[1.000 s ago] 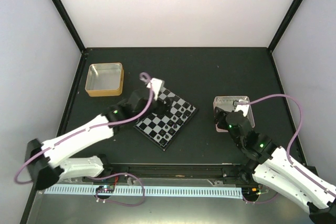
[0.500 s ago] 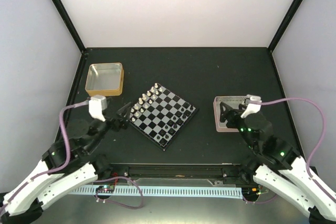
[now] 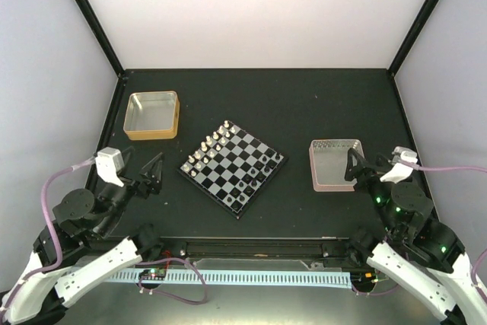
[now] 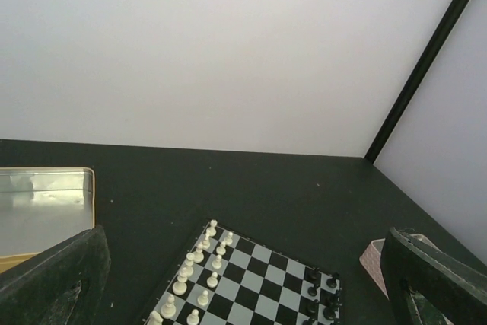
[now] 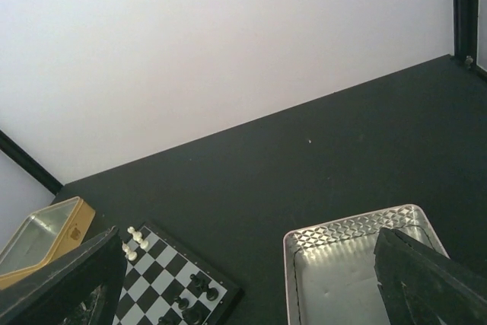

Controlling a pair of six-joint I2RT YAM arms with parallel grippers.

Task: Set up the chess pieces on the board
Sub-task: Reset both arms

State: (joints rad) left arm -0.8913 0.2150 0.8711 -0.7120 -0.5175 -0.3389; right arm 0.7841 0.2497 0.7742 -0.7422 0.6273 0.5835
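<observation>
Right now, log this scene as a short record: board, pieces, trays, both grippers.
board: mid-table, turned diagonally to the table edges
white pieces: lined along the board's far-left edge
black pieces: lined along the opposite, near-right edge; too small to count
gold-rimmed tray: far left of the board, looks empty
pink-rimmed tray: right of the board, looks empty
left gripper: open, holding nothing, left of the board
right gripper: open, holding nothing, at the pink-rimmed tray's right edge
</observation>
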